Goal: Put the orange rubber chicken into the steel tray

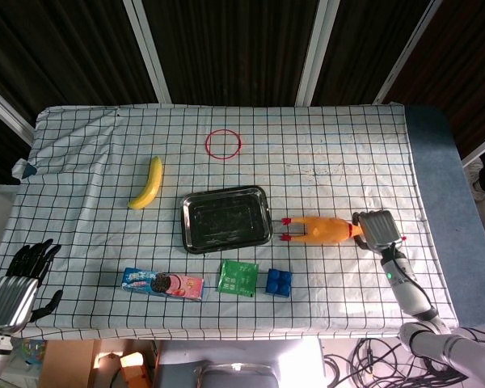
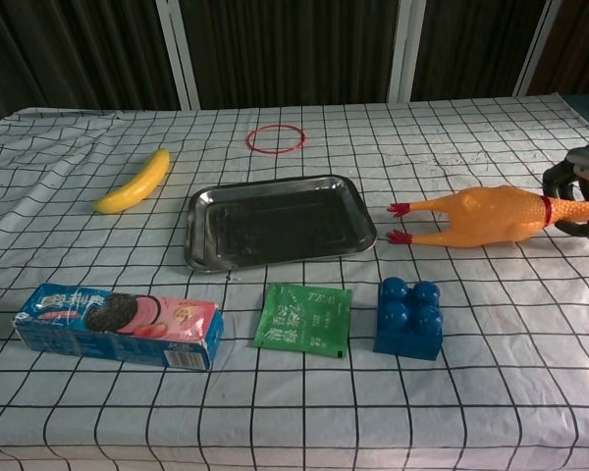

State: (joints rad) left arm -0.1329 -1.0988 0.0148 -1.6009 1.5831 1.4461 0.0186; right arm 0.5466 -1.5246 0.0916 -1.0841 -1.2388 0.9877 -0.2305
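Right robot hand [image 1: 377,228], seen at the right side of the bench [image 1: 347,137], is closed around the neck-and-head end of the orange rubber chicken [image 1: 322,229]; its dark fingers [image 2: 569,179] curl over the neck in the chest view. From this robot hand the chicken's body extends toward the centre of the bench, its red feet pointing at the steel tray [image 1: 225,219]. The feet lie just beside the tray's right rim, apart from it, and the whole chicken is outside the tray. Whether the body rests on the checked cloth or is raised slightly above it cannot be told.

Left robot hand [image 1: 16,279] is over the near left corner of the bench, fingers spread apart and holding nothing, well apart from every object.

Other objects on the checked cloth: a banana [image 1: 147,183] left of the tray and further back; a red ring [image 1: 224,144] behind the tray; a biscuit box [image 1: 162,284], a green tea packet [image 1: 238,277] and a blue building block [image 1: 279,281] in a row along the near side of the tray. The block lies near the chicken's feet, on the robot's side of them, not touching.
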